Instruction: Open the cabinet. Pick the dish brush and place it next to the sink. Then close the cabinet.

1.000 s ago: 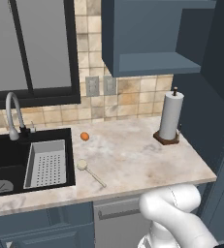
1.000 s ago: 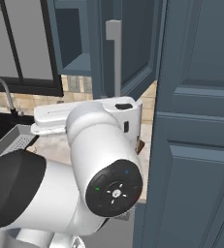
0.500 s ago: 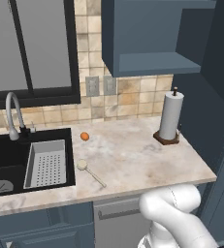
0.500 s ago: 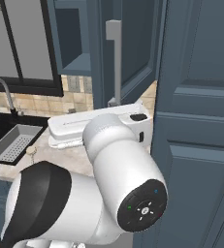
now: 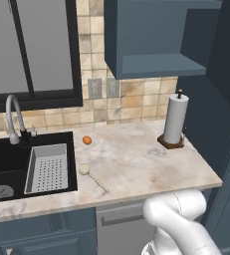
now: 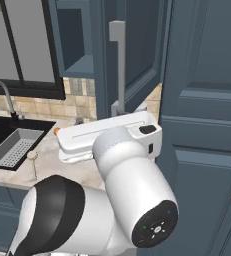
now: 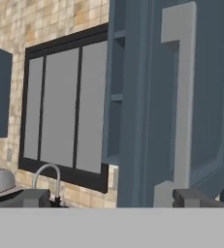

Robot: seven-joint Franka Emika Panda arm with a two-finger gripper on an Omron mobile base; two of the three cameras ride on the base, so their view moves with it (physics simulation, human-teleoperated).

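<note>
Now the dark blue-grey wall cabinet [image 6: 137,55] hangs open, the cream-headed dish brush [image 5: 91,176] lies on the counter [image 5: 136,164] at three o'clock of the black sink [image 5: 17,164], and wide jaws face the door to shut.

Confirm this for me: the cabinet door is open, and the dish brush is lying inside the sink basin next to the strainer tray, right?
Not quite. The cabinet door is open, but the dish brush is not inside the sink. It lies on the marble counter just to the right of the basin, beside the strainer tray. The left base view shows this.
</note>
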